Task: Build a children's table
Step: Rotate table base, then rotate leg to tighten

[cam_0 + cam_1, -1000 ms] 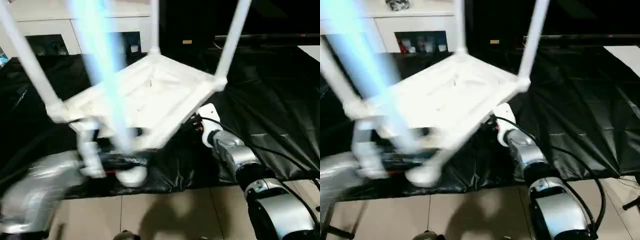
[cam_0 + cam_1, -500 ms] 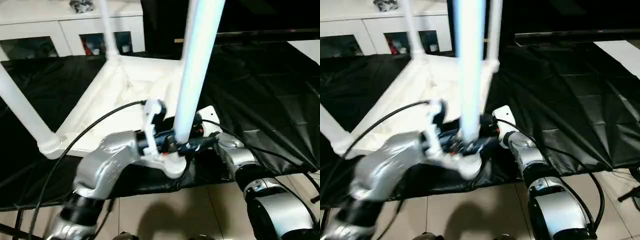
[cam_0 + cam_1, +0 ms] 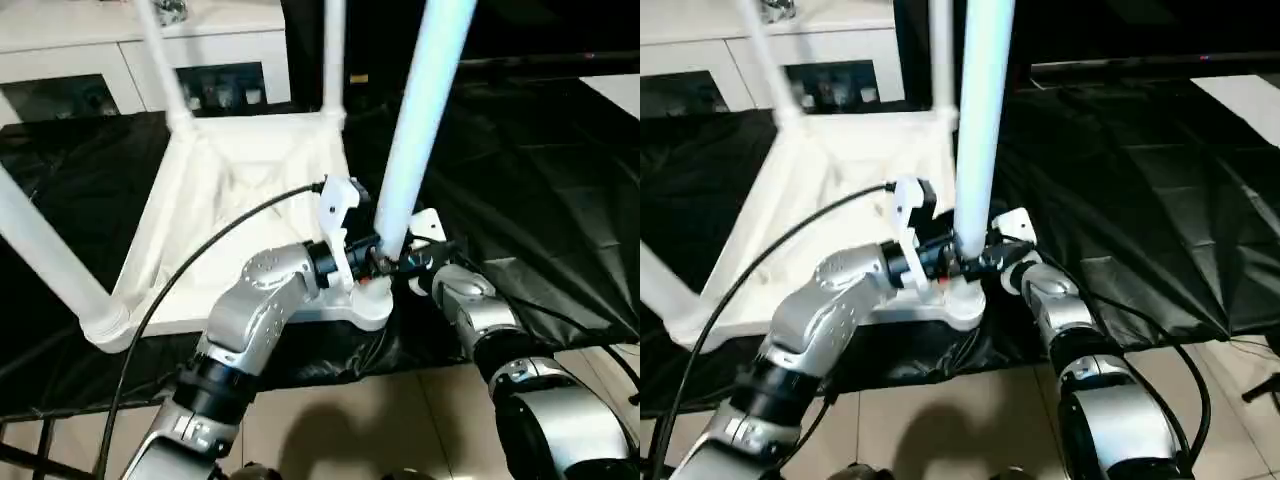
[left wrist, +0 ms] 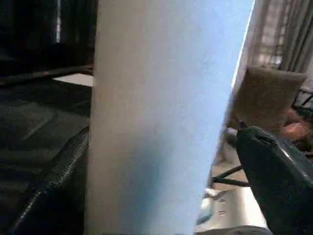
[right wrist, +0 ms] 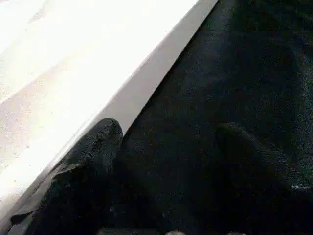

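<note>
Where the leg point(image 3: 415, 140) swung with the tabletop, left hand point(image 3: 378, 260) now seats it, tabletop point(image 3: 240, 190) turned.

We're in what looks like an indoor room set up as a robot test space, w/ home-style furnishings. Floor is beige tile point(image 3: 330, 430), work table covered by a black plastic sheet point(image 3: 540, 200) spread as a work mat. At the back we see a white cabinet point(image 3: 100, 50) w/ glass doors point(image 3: 225, 85), small items inside. In the left wrist view, curtains point(image 4: 283, 34) hang behind.
</note>
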